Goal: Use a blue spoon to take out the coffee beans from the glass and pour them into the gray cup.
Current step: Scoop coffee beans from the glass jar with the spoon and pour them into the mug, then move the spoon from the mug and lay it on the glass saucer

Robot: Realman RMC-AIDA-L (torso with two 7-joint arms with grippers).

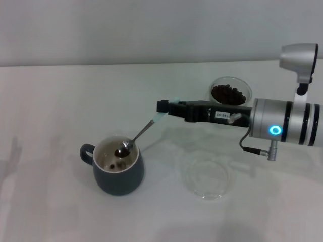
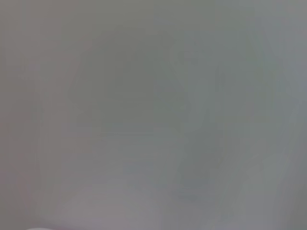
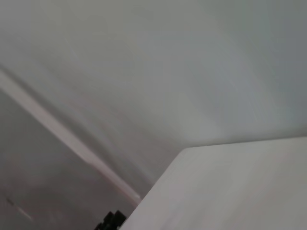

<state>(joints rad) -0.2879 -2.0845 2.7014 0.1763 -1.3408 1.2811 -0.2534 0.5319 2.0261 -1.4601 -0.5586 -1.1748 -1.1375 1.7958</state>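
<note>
Saucer: a flat clear glass saucer lies nearest on the white desk, just to the right of the gray cup and apart from it.
Gray cup: the gray cup stands upright at the near left of the desk, its loop handle pointing left, its cream inside open to the head view.
Beans in cup: a few coffee beans lie on the cup's bottom.
Blue spoon: the blue spoon slants down to the left, its silver bowl inside the cup's mouth just under the far rim, with something dark in the bowl; its pale handle rises to the right into the pincer.
Right pincer: the right pincer hangs above the desk, up and right of the gray cup, clamped on the spoon's handle end; the arm reaches in from the right edge.
Glass: the glass stands farthest back, behind the right arm, partly hidden by it, with a heap of dark beans inside.
Left pincer: not seen in any view; its wrist view shows only a blank gray blur.
</note>
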